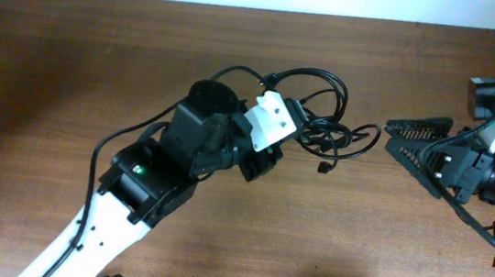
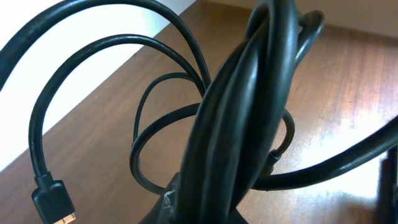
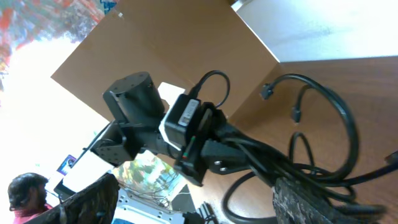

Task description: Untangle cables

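Leftmost, the left arm's black two-finger claw is clamped on the tangled thin black cables, its fingertips hidden under a white camera mount. The bundle sits upper centre, near the far edge of the brown wooden table. Rightward, the right claw gapes, holding nothing.

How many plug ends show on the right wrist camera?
3: a top plug ending the big loop, a lower plug just inside that loop, another at the right edge. Others may be hidden in the bundle.
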### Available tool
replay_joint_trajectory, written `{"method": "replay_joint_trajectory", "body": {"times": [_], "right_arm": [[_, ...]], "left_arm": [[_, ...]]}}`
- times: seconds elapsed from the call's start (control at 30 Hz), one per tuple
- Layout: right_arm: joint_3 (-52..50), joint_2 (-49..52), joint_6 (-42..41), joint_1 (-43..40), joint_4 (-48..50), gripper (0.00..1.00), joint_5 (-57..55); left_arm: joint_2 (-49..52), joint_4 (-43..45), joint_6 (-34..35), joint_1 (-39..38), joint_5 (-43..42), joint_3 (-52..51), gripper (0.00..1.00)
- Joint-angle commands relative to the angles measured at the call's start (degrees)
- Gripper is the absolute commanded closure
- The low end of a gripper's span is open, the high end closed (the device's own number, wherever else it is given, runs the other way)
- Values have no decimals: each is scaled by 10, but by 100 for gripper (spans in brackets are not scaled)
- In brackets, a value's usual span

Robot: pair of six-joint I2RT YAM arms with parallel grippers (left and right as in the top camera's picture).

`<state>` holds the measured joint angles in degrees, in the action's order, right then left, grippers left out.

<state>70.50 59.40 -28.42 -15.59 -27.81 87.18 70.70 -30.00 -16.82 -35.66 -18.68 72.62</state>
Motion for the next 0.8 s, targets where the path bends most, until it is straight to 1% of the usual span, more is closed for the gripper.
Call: {"method": "replay_joint_trajectory", "body": {"times": [0.0,0.1,0.2,0.33,0.4,0.53,0.77], "right_arm": [[5,-12,-10,38,2,22,17],[5,-10,-12,68,-3,22,1],[5,-9,-45,85,-7,21,-37],[5,-9,-55,86,-7,21,-79],[5,-9,-77,86,-7,20,-109],[5,-9,-96,86,-6,20,-121],[5,-8,-96,86,-12,21,-125]], "left_arm": [[22,36,-30,0,-11,2,100],[28,67,-30,-5,-10,2,100],[28,101,-30,-11,-10,2,100],[28,111,-30,-12,-11,2,100],[28,111,-31,-21,-11,2,100],[29,113,-55,-47,-11,2,100],[29,136,-61,-75,-11,2,100]]}}
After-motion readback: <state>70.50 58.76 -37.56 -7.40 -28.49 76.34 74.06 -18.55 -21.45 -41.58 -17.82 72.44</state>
